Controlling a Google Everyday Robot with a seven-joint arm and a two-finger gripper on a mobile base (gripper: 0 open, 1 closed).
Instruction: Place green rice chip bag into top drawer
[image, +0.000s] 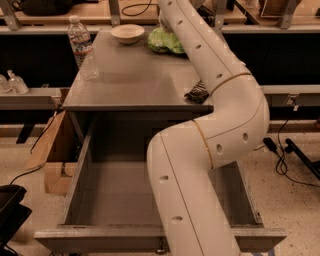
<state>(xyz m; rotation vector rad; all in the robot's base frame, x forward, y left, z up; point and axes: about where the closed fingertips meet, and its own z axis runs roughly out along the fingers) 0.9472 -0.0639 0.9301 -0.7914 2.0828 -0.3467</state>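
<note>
The green rice chip bag (165, 41) lies crinkled at the far edge of the grey table (130, 85), to the right of a white bowl. My white arm (215, 100) reaches from the lower middle, over the table's right side, to the bag. My gripper (162, 24) is at the arm's far end, right above the bag's far side and mostly hidden by the arm. The top drawer (100, 240) is pulled wide open below the table's front edge, and its grey inside holds nothing that I can see.
A white bowl (127, 33) and a clear water bottle (82, 47) stand at the table's far left. A small black packet (198, 92) lies at the right edge beside my arm. A cardboard box (50, 165) sits on the floor at left, and cables (280, 160) run at right.
</note>
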